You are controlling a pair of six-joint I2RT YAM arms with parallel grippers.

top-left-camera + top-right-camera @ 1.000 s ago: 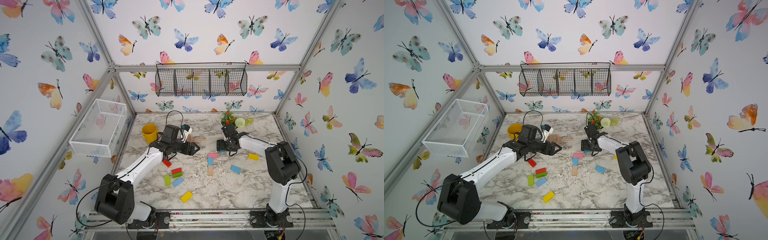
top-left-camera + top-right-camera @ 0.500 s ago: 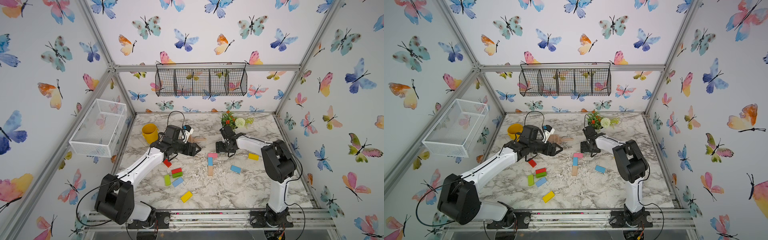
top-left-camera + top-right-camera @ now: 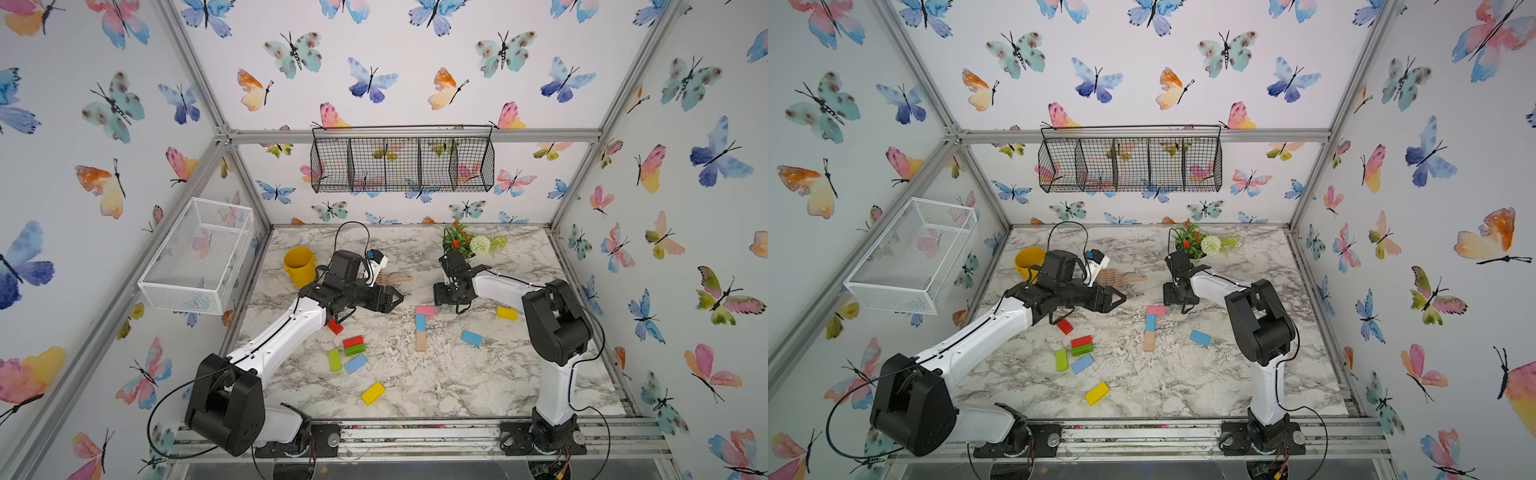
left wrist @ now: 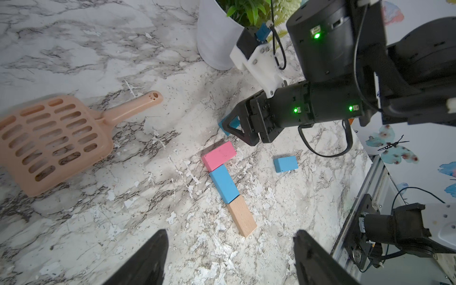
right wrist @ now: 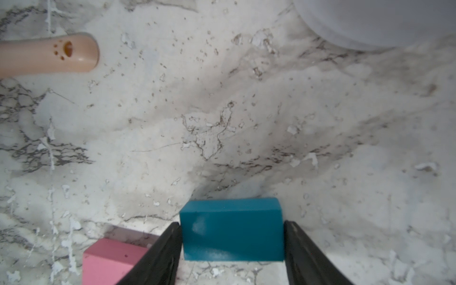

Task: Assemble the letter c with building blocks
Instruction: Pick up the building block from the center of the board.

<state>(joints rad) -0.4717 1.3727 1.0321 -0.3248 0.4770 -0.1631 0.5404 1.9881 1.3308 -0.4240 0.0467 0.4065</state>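
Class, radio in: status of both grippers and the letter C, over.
Left gripper open, empty. Right gripper shut on teal block beside pink block. Light blue block, tan block joined on below. Scoop apart, nothing blocking.

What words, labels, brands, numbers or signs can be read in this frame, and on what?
No words, brands or numbers are readable in any view.
Only sign: a paw print pressed into the end of the tan scoop handle, with no lettering beside it.
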